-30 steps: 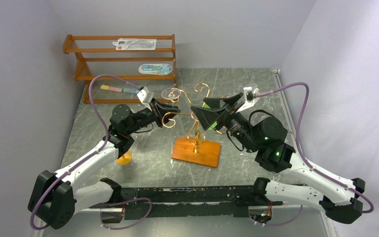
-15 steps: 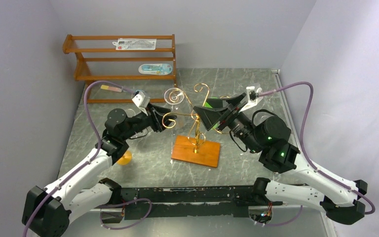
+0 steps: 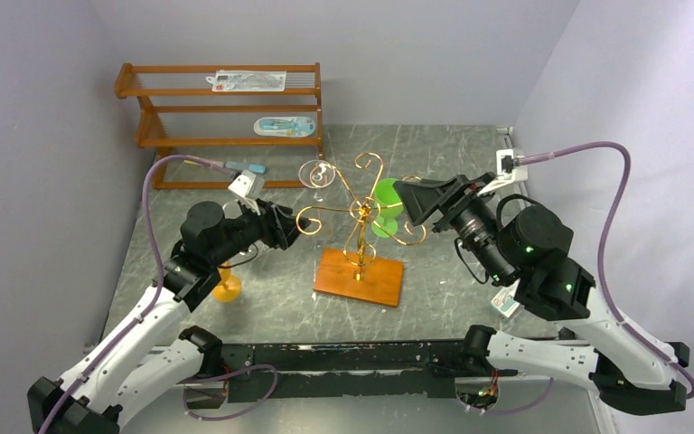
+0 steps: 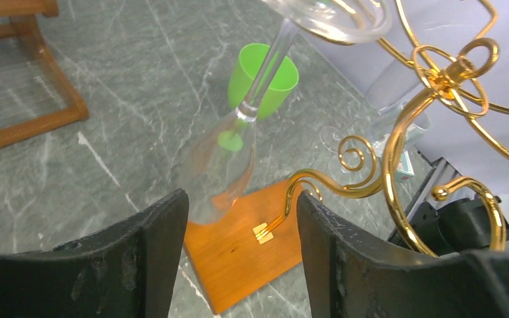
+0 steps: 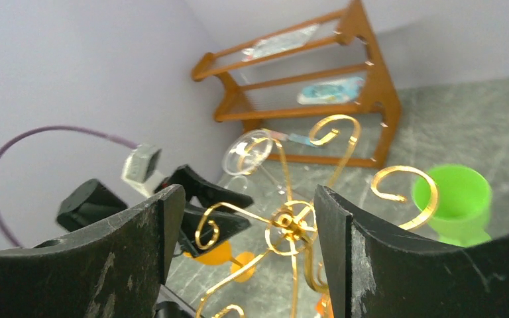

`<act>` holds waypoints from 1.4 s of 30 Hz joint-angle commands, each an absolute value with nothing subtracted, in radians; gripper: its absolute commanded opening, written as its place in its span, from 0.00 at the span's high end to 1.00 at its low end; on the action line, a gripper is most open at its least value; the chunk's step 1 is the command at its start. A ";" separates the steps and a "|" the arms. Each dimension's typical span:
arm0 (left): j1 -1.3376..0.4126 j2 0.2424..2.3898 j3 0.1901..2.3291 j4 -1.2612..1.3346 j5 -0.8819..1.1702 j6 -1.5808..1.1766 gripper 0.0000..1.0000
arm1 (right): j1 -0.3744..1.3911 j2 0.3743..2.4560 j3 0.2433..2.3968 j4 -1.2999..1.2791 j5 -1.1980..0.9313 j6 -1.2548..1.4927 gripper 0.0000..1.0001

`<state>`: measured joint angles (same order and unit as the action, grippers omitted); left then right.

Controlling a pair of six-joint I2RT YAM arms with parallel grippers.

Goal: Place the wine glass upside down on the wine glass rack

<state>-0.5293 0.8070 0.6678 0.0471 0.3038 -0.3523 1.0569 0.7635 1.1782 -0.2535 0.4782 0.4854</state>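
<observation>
The gold wire wine glass rack (image 3: 358,213) stands mid-table on its orange-brown wooden base (image 3: 359,277). A clear wine glass (image 3: 314,173) hangs upside down from the rack's back-left scroll arm. In the left wrist view its foot sits in the scroll at the top and its bowl (image 4: 223,165) hangs free above the base (image 4: 245,252). My left gripper (image 3: 282,228) is open just left of the rack, nothing between its fingers (image 4: 152,245). My right gripper (image 3: 407,203) is open to the right of the rack (image 5: 291,225), holding nothing.
A green cup (image 3: 386,206) stands behind the rack on the right. An orange glass (image 3: 227,287) sits under my left arm. A brown slatted shelf unit (image 3: 221,108) with packets fills the back left. A small box (image 3: 506,304) lies by my right arm.
My left gripper has opened, let go of the wine glass and drawn back to the left. The glass stays hanging on the rack. My right arm has pulled away to the right.
</observation>
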 commanded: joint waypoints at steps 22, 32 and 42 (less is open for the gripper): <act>-0.535 0.647 0.892 -0.299 -0.017 -0.576 0.04 | 1.062 0.693 0.999 -0.626 0.574 1.022 0.66; -0.535 0.648 0.895 -0.272 0.038 -0.638 0.04 | 1.062 0.685 0.859 -0.461 0.557 1.114 0.83; -0.535 0.664 0.846 -0.255 0.048 -0.671 0.04 | 1.063 0.715 0.741 -0.304 0.559 1.150 0.89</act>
